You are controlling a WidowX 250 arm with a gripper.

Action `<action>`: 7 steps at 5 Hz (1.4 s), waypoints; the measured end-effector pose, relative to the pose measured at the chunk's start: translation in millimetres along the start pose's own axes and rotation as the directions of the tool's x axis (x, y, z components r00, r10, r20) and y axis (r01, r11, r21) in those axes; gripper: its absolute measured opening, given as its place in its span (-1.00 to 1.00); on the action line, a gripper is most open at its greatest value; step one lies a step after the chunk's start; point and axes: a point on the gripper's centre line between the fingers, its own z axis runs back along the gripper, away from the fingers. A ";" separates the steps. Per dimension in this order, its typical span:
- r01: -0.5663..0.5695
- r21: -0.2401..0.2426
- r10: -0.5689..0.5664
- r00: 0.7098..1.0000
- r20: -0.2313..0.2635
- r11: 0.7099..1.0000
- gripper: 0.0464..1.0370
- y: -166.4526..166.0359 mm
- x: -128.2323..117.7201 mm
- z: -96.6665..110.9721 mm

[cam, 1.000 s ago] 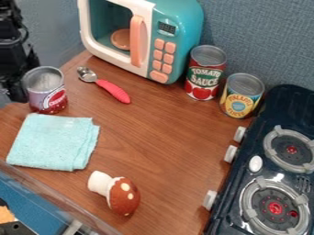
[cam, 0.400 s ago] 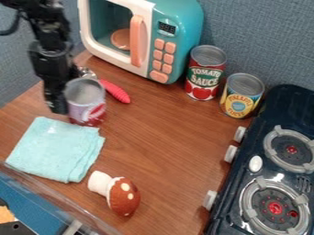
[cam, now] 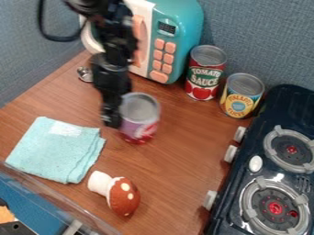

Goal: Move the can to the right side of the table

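Blue cloth [cam: 55, 149] near mushroom toy [cam: 122, 195]; two cans [cam: 205, 73] between microwave [cam: 178, 27] and stove [cam: 260, 170]

Ok so my count: three cylindrical metal cans, i.e. one purple-and-red can [cam: 140, 120], one red-and-green can [cam: 204, 73] and one yellow-and-blue can [cam: 240, 97]. Then one boxy teal-and-white toy microwave [cam: 186, 23], one square light-blue cloth [cam: 54, 149], one brown-capped plush mushroom [cam: 122, 196] with pale spots, one shiny rounded metal spoon head [cam: 85, 74], and one dark-blue toy stove [cam: 287, 101] with two round grey burners [cam: 268, 147], three pale knobs [cam: 230, 153] and one white oval button [cam: 255, 164].
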 end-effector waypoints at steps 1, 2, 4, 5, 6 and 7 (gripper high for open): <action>0.119 -0.027 -0.118 0.993 0.015 0.993 0.92 -4.0 -54.3 14.3; 0.134 -0.013 -0.134 0.991 -0.024 0.991 0.92 -0.5 -79.0 20.7; 0.161 -0.007 -0.161 0.985 -0.058 0.987 0.92 -2.3 -89.0 18.3; 0.080 -0.030 -0.081 0.996 -0.036 0.996 0.92 -7.7 -56.3 32.5; 0.024 -0.067 -0.026 0.999 -0.040 0.997 0.92 -12.6 -29.7 69.6; 0.000 -0.151 -0.008 0.999 -0.054 0.988 0.92 -15.4 -3.7 104.8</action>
